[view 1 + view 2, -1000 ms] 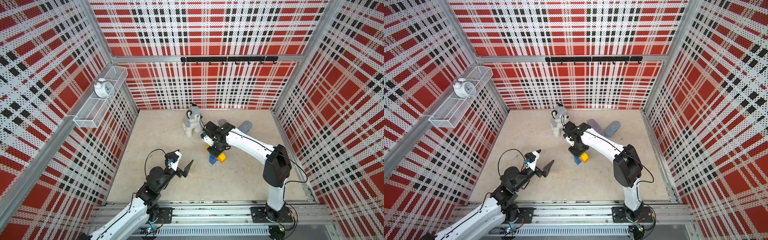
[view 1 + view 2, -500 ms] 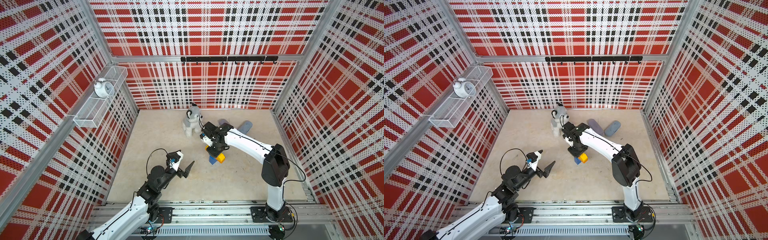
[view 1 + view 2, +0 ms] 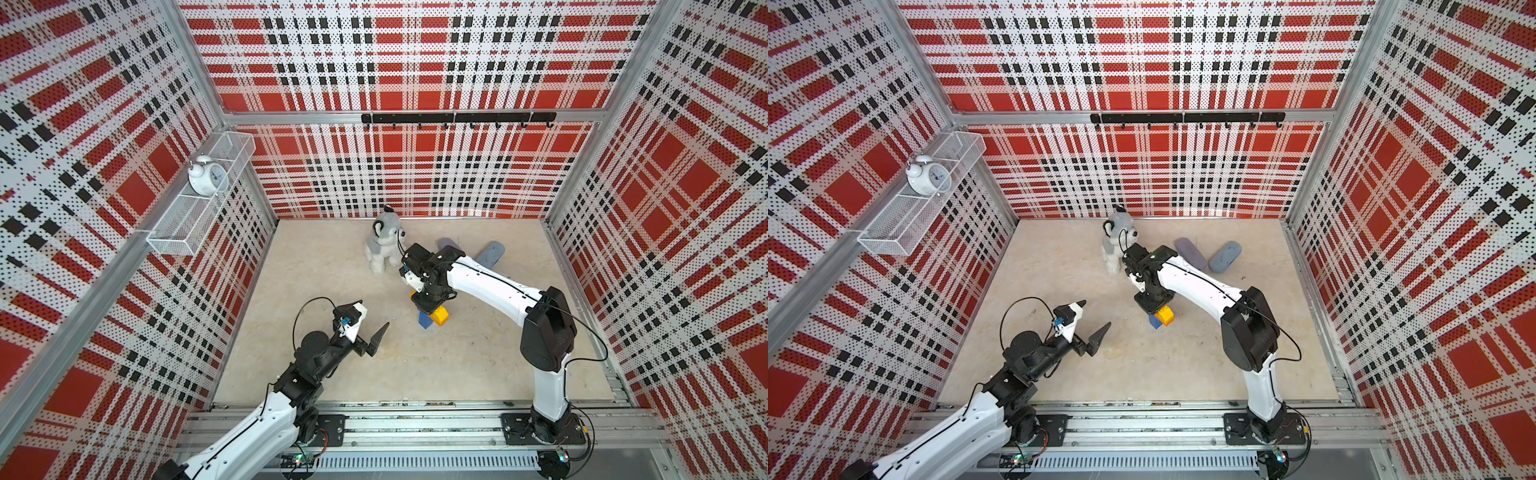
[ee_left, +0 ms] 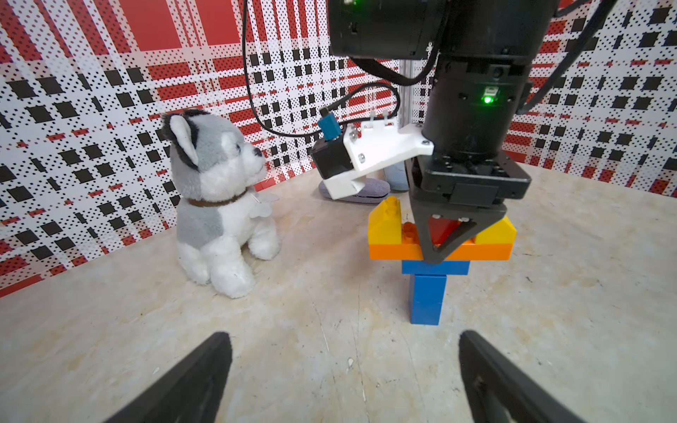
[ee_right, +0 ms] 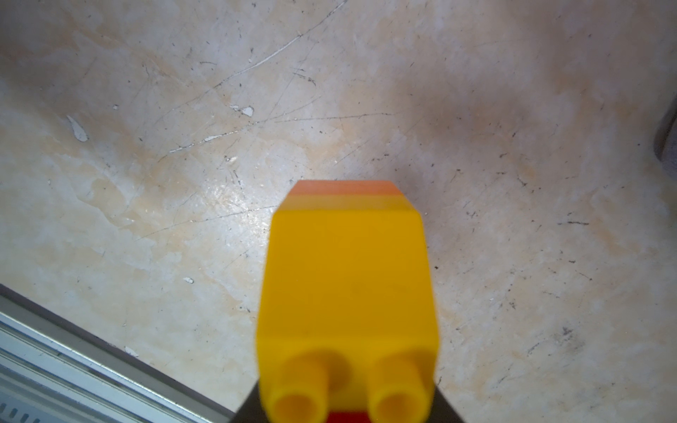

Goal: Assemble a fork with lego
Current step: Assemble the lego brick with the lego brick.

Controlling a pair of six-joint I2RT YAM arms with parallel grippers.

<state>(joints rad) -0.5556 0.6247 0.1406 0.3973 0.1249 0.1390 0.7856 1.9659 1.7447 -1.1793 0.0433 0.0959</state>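
Two robot arms share one job at mid-table, where the fork (image 4: 428, 289) hangs upright with the end of its blue handle (image 4: 426, 307) above the table, slightly right of centre and just near and right of a plush dog (image 4: 216, 197). The right gripper (image 4: 439, 249) holds it from straight above, jaws clenched on the red prong (image 4: 441, 225) between the yellow prongs (image 4: 384, 219) on top of the orange crossbar (image 4: 395, 252). The grip from above looks meant to seat that brick, or to hold the fork up clear of the table. The right arm reaches from its base at the near right edge toward the far left, forearm sloping down and wrist bent so the tool points squarely at the table (image 3: 332, 266). The left arm lies low from the near left corner, with the left gripper (image 4: 343, 335) aimed across at the fork but well apart from it. Its jaws are spread wide and empty, apparently a spare hand in waiting. Two grey-blue cases (image 3: 1225, 257) lie toward the far right, clear of the work.
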